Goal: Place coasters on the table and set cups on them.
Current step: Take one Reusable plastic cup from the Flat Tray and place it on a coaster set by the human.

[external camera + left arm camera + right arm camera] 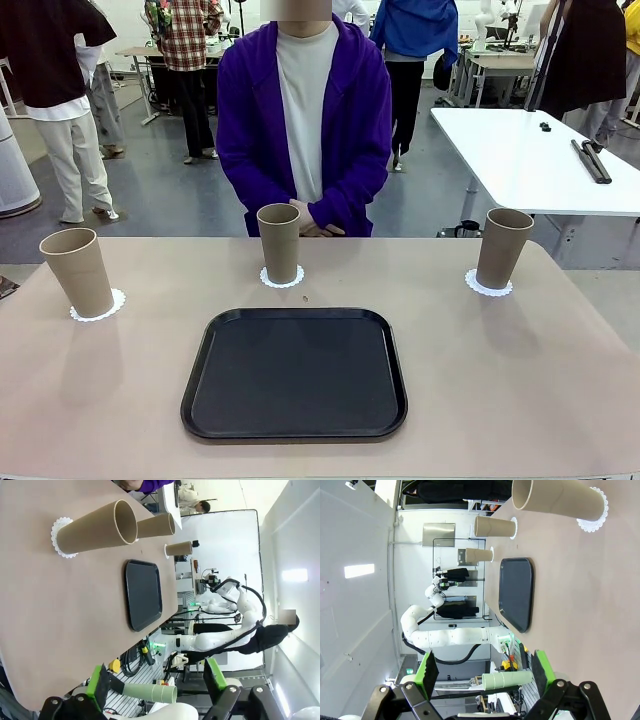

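Observation:
Three tan cups stand upright on the beige table (520, 380), each on a white lacy coaster: the left cup (78, 270) on its coaster (98, 305), the middle cup (279, 242) on its coaster (282, 277), the right cup (503, 247) on its coaster (488, 284). My left gripper (155, 677) hangs open and empty off the table's left end, nearest the left cup (97, 527). Off the right end, my right gripper (485, 670) is open and empty too, with the right cup (557, 500) closest to it.
An empty black tray (295, 373) lies at the front middle of the table. A person in a purple cardigan stands at the far side with hands (310, 222) clasped behind the middle cup. A white table (530, 150) stands behind on the right.

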Tool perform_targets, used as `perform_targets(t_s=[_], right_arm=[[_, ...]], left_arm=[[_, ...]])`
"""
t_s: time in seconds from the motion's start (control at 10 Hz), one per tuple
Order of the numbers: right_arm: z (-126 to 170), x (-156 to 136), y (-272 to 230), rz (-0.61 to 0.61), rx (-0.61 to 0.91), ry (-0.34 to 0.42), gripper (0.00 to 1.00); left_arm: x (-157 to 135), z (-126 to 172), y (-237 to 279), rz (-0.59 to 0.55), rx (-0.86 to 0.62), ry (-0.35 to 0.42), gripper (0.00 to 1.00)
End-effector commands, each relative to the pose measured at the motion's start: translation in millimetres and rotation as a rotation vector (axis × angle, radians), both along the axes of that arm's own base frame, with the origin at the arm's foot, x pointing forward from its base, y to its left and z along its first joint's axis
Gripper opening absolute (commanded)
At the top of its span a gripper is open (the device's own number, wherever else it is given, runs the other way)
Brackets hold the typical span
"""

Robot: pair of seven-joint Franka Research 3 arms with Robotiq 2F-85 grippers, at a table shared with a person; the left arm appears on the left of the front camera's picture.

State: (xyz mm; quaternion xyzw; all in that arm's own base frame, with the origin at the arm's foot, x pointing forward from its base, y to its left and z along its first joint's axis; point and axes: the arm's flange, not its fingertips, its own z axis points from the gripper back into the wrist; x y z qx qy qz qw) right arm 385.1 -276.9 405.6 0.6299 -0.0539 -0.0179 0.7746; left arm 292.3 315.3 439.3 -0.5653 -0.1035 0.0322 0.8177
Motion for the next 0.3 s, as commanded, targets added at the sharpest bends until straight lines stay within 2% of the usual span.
perform_targets(t_s=[0.0, 0.2], right_arm=[[1.2, 0.8, 0.5, -0.006, 0.002, 0.0, 1.0], [1.2, 0.8, 0.5, -0.006, 0.002, 0.0, 1.0]], left_arm=[[-2.9, 0.4, -1.8, 0.01, 0.006, -0.014, 1.0], [-2.9, 0.4, -1.8, 0.01, 0.006, -0.014, 1.0]])
